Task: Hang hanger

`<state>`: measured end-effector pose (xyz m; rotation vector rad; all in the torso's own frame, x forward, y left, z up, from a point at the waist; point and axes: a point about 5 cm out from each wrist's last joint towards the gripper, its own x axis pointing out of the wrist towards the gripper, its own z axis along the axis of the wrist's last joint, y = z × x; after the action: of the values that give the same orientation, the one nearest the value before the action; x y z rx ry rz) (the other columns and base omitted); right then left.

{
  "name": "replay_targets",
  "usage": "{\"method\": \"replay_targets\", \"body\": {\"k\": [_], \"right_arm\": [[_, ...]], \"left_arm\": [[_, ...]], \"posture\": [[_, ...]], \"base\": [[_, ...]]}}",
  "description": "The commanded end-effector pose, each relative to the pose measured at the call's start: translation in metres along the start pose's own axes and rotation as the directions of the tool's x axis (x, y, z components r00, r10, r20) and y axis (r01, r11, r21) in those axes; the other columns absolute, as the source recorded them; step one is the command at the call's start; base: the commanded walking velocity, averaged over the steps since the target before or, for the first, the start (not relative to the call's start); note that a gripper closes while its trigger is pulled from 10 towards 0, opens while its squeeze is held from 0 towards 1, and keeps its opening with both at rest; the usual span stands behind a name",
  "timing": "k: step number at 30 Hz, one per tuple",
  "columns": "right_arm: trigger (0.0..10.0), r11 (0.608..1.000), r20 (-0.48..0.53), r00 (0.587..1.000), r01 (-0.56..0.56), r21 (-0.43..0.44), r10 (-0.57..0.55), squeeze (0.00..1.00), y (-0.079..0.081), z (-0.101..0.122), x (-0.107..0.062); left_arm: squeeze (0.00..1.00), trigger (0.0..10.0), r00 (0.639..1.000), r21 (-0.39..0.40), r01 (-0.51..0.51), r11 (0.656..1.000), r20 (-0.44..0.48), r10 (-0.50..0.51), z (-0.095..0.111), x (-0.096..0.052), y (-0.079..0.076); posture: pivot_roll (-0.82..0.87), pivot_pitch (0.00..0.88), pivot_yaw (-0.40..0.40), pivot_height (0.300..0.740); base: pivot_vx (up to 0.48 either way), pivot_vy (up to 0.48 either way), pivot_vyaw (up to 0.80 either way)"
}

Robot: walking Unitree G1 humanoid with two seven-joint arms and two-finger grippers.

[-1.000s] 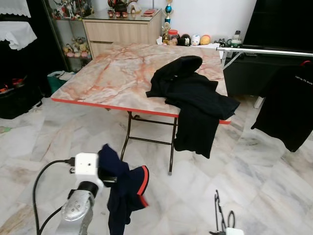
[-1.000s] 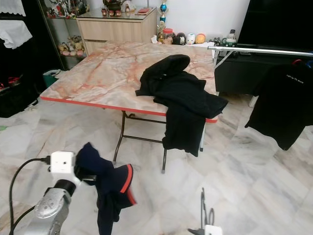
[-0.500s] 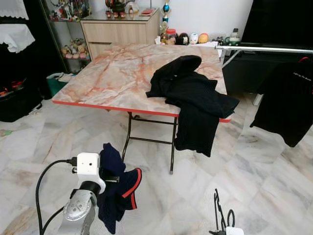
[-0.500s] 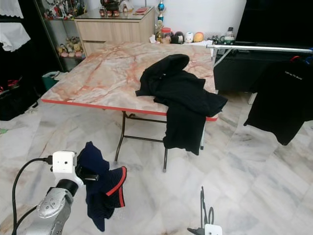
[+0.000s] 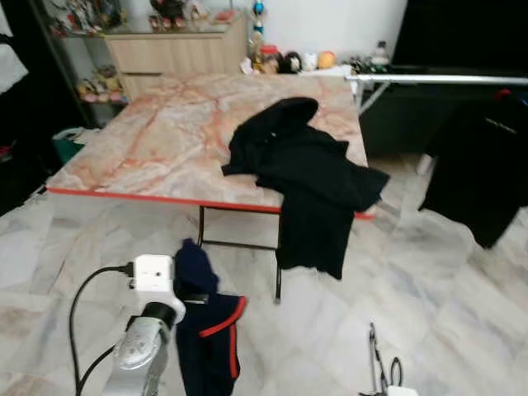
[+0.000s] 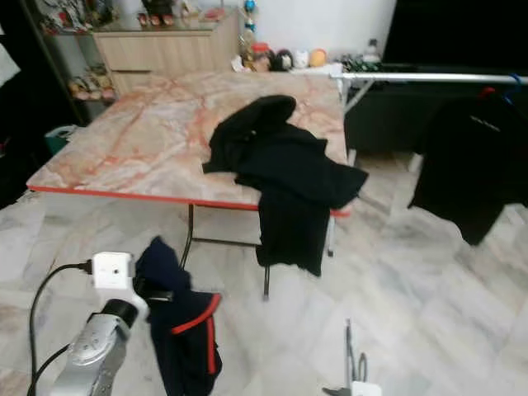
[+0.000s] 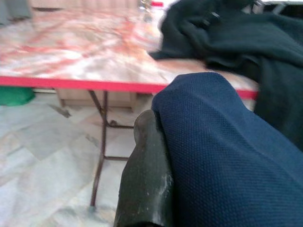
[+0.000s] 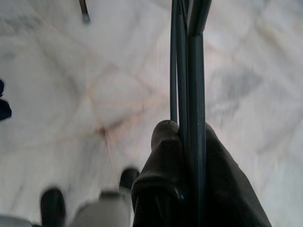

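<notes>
Here the right gripper (image 8: 189, 156) has its dark fingers (image 8: 163, 142) pressed together on the thin black hanger (image 8: 191, 56), pinching its wire bundle. Seen from the head, the hanger (image 5: 375, 355) stands low at the robot's right, its long axis upright, with a small loop beside the stem near the bottom, above the pale marble floor (image 5: 462, 305).

The left gripper (image 7: 161, 156) shows one black finger (image 7: 147, 175) pressed against a navy garment (image 7: 227, 156); the other finger is hidden under the cloth, which it appears to pinch. The garment (image 5: 206, 330), with red trim, droops from the fingers down beside the silver left arm (image 5: 144, 363), in front of the worktop.

Farther out, the marble-patterned worktop (image 5: 157, 132) with a red edge carries a black garment (image 5: 305, 165) that spills over its near right edge. To the right, a silver rail (image 5: 437, 79) holds a black shirt (image 5: 487, 165) hanging above the floor. A wooden cabinet (image 5: 177, 51) stands behind the worktop.
</notes>
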<state>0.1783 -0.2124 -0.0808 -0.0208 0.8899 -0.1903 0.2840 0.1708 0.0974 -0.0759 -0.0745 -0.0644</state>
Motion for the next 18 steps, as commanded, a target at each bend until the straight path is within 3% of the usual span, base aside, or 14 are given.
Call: {"method": "replay_targets", "body": {"k": [1,13,18], "right_arm": [[10.0,0.999,-0.011,0.999,-0.032,0.009,0.032,0.0,0.013,-0.003,-0.001],[10.0,1.0,-0.015,1.0,-0.024,0.018,0.024,0.0,0.013,-0.003,-0.001],[10.0,1.0,-0.017,1.0,-0.022,0.019,0.022,0.0,0.012,-0.004,-0.001]], "left_arm": [[0.0,10.0,0.999,0.017,-0.02,1.0,0.026,0.02,0.008,0.0,0.009],[0.0,10.0,0.999,0.019,-0.017,1.0,0.047,0.016,0.014,0.004,0.01],[0.0,10.0,0.994,0.038,-0.013,0.999,0.108,0.008,0.035,0.015,0.013]], "posture": [[0.06,0.036,0.056,0.74],[0.07,0.036,0.055,0.74],[0.07,0.037,0.052,0.74]], "base": [[0.379,0.0,0.0],[0.419,0.0,0.0],[0.48,0.0,0.0]]}}
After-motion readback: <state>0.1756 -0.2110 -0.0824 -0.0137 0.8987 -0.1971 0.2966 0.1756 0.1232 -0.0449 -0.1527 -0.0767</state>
